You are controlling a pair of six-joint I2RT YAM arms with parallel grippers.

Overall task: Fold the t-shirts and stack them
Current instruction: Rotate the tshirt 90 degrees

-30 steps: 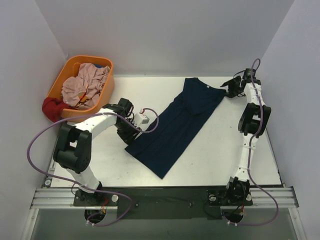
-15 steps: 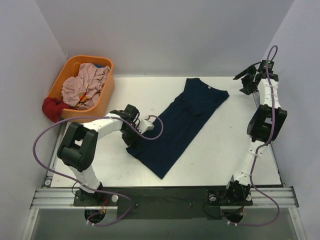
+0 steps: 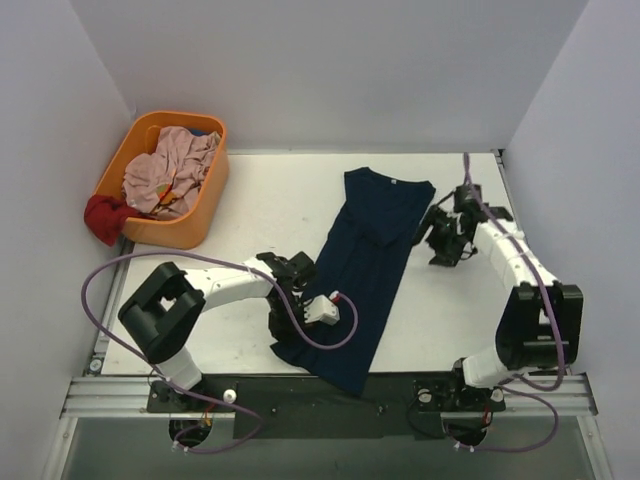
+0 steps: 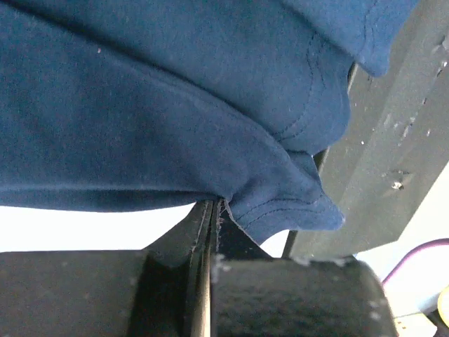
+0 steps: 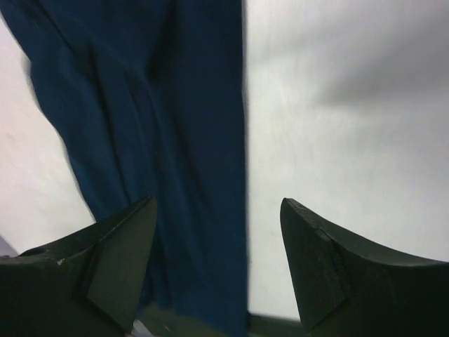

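While the left claw (image 4: pixel 212 219) clamps the navy t-shirt (image 3: pixel 366 250), the right claw (image 5: pixel 217 210) gapes beside it.

- Your left arm (image 3: pixel 235 283), at 7 o'clock in the top view, and your right arm (image 3: pixel 508 258), at 4 o'clock, had white links joined by bulky black joint housings.
- A thin purple cable (image 3: pixel 84 298) looped loosely off each arm.
- The bases (image 3: pixel 185 395), at 6 o'clock, were black.
- A small white block (image 3: pixel 322 308) was mounted at the left wrist.
- The right gripper (image 5: pixel 217 203) had matte black, wedge-shaped fingers (image 5: pixel 330 260).
- The left gripper (image 4: pixel 212 210) was black too, with pale scuffs.
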